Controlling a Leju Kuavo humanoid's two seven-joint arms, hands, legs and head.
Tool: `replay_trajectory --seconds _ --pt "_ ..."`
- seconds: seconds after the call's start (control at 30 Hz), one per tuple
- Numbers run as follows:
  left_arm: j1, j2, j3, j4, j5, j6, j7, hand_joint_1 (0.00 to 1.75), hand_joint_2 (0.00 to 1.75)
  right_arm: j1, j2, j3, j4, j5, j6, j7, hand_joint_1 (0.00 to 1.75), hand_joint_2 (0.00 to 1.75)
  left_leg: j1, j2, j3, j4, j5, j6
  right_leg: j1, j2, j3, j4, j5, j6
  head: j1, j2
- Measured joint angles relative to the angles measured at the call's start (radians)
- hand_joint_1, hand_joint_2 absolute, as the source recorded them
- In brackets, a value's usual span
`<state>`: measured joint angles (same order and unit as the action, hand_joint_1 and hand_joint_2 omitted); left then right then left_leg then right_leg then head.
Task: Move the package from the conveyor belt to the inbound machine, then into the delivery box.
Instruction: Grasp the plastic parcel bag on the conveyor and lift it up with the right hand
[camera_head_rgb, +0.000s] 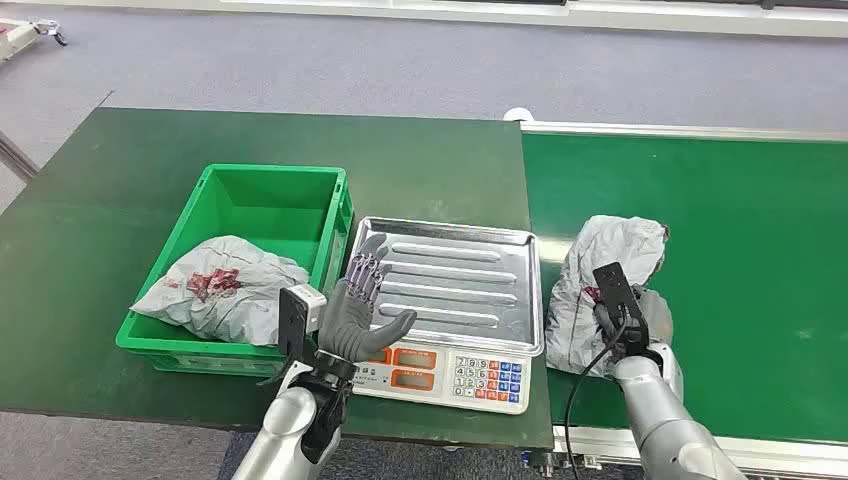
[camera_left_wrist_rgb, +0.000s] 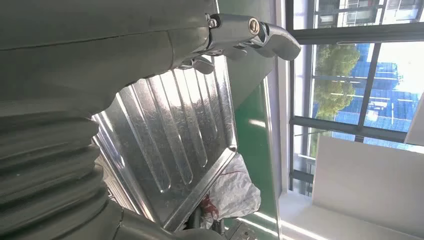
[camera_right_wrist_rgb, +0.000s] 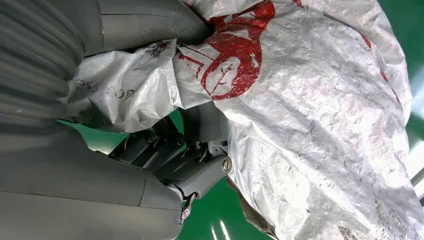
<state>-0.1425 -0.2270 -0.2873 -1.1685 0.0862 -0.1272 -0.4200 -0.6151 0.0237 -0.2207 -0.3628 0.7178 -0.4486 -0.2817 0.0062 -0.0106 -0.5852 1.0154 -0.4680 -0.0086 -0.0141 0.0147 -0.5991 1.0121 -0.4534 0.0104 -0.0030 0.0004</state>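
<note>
Our right hand (camera_head_rgb: 628, 325) grips the package (camera_head_rgb: 600, 285), which lies on the belt (camera_head_rgb: 760, 250) beside the scale's tray (camera_head_rgb: 450, 280). Our left hand (camera_head_rgb: 355, 310) hovers open. We should tighten into the crumpled bag before lifting, so it clears the tray rim

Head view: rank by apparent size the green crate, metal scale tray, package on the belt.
1. green crate
2. metal scale tray, clearly smaller
3. package on the belt, partly hidden by the right hand
</note>
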Motion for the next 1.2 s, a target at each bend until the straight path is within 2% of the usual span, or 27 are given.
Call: replay_trajectory --seconds 0.07,0.23,0.33,0.5,0.7,0.8,0.93,1.03,1.2 --pt "0.0 0.0 0.0 0.0 0.0 0.0 -0.001 0.0 1.75 0.0 0.0 -0.001 -0.002 -0.004 -0.007 -0.014 1.75 1.75 0.0 0.0 0.0 0.0 0.0 0.0 0.0 0.0 0.0 0.0 0.0 0.0 0.0 0.0" --pt "0.003 0.001 0.001 -0.001 -0.004 0.007 -0.009 0.0 1.75 0.011 0.006 -0.001 -0.095 -0.045 -0.062 -0.139 1.75 1.75 0.0 0.0 -0.001 0.0 0.0 0.0 0.0 0.0 -0.001 0.0 0.0 0.0 0.0 0.0" --pt "0.007 0.001 0.007 -0.002 -0.013 0.013 -0.015 0.0 1.75 0.05 0.022 0.024 -0.272 -0.067 -0.043 -0.115 1.75 1.75 0.0 -0.001 -0.001 0.0 0.0 0.0 0.0 0.0 -0.001 0.0 0.0 0.0 0.0 0.0" --pt "0.02 0.002 0.019 -0.007 -0.028 0.022 -0.025 0.0 1.75 0.144 0.049 0.124 -0.575 -0.096 -0.033 -0.08 1.75 1.75 0.0 -0.001 -0.002 0.0 0.0 0.0 0.0 0.0 -0.001 0.0 0.0 0.0 0.0 0.0" --pt "0.033 0.002 0.034 -0.019 -0.049 0.023 -0.03 0.0 1.75 0.235 0.073 0.221 -0.814 -0.131 -0.034 -0.089 1.75 1.75 0.0 -0.001 -0.002 -0.001 0.0 0.0 0.0 0.0 -0.002 0.0 -0.001 0.0 0.0 0.0" --pt "0.037 0.002 0.041 -0.023 -0.054 0.024 -0.031 0.0 1.75 0.248 0.082 0.251 -0.876 -0.161 -0.012 -0.101 1.75 1.75 0.0 -0.001 -0.002 -0.001 0.0 0.0 0.0 0.0 -0.002 0.0 -0.001 0.0 0.0 0.0" --pt "0.038 0.002 0.047 -0.026 -0.06 0.03 -0.032 0.0 1.75 0.258 0.099 0.311 -0.912 -0.194 0.063 -0.129 1.75 1.75 0.0 0.0 -0.002 -0.001 0.0 0.0 0.0 0.0 -0.002 0.0 -0.001 0.0 0.0 0.0" --pt "0.038 0.002 0.056 -0.026 -0.067 0.038 -0.033 0.0 1.75 0.27 0.126 0.402 -0.916 -0.198 0.107 -0.138 1.75 1.75 0.0 0.0 -0.002 -0.001 0.0 -0.001 0.001 0.0 -0.002 0.0 -0.001 0.0 0.0 0.0" --pt "0.037 0.002 0.067 -0.03 -0.071 0.041 -0.034 0.0 1.75 0.286 0.161 0.552 -0.916 -0.214 0.112 -0.131 1.75 1.75 0.001 -0.001 -0.002 -0.001 0.0 -0.001 0.002 0.0 -0.003 0.0 -0.001 -0.001 0.0 0.0"
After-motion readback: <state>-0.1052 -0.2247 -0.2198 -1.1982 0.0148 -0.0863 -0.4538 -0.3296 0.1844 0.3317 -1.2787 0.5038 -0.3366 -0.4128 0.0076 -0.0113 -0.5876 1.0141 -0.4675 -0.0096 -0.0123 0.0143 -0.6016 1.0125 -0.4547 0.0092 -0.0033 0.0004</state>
